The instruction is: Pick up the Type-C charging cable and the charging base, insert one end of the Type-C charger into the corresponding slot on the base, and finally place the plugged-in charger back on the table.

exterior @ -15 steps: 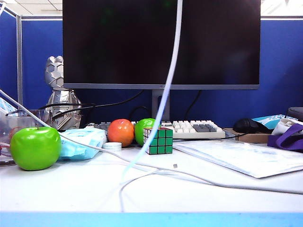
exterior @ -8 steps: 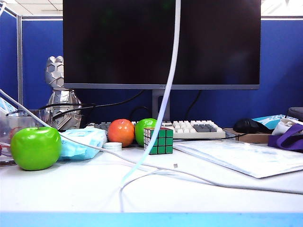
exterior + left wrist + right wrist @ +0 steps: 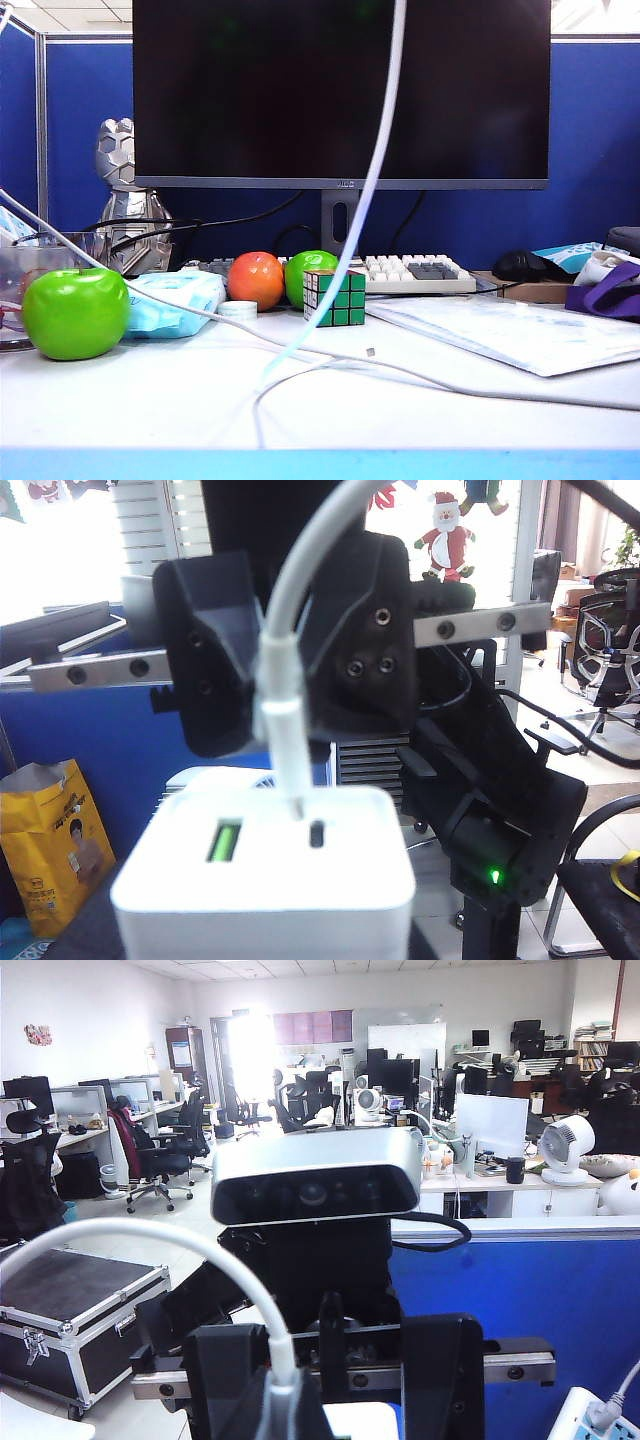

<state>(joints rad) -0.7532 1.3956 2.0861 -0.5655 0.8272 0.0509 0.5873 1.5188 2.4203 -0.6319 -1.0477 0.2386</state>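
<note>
The left claw [image 3: 262,915] carries the charger block [image 3: 265,875], which fills the near part of the left wrist view. The claw's fingers are almost wholly hidden behind the block, so its grip shows only in the block hanging clear of any surface. The right claw [image 3: 300,1400] faces it from the far side of the block, pinched narrow on the white plug [image 3: 281,715] of the charging cable [image 3: 371,180]. The plug stands between its two black fingers [image 3: 205,660], and its tip meets the block's slotted face beside a green-lit port. From the plug the cable arches away over the claw. In the exterior view neither claw is in frame. The cable drops from the top edge, right of centre, across the dark monitor [image 3: 250,90]. It lands on the table [image 3: 120,405] in the lower middle of the frame, just in front of the colour cube [image 3: 335,297], and then trails off towards the table's front edge.
</note>
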